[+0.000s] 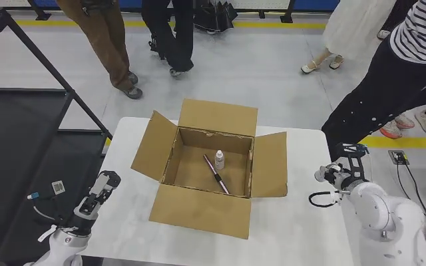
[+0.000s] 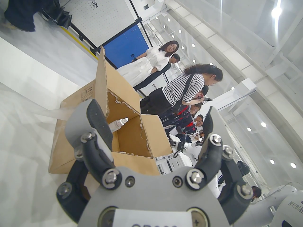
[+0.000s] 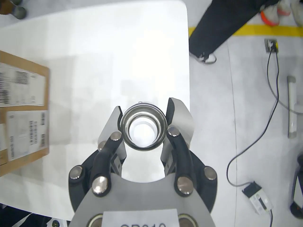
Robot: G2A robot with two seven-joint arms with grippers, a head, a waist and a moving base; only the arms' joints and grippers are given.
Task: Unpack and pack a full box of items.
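Note:
An open cardboard box (image 1: 200,210) stands mid-table with its flaps spread. Inside lie a small white bottle (image 1: 219,159) and a dark pen-like stick (image 1: 215,174). My right gripper (image 1: 331,175) hangs over the table's right edge, shut on a shiny metal cup (image 3: 142,108); in the right wrist view the gripper (image 3: 144,113) holds it with the rim facing the camera, above the white table (image 3: 118,48). My left gripper (image 1: 106,181) is at the table's front left corner, open and holding nothing. Past the left gripper (image 2: 151,109), the left wrist view shows the box (image 2: 127,90) and bottle (image 2: 118,123).
People stand on the floor beyond the table's far side and close to its right edge (image 1: 373,100). A black metal frame (image 1: 60,86) runs along the left. Cables and a power unit (image 3: 256,194) lie on the floor to the right. Bare tabletop surrounds the box.

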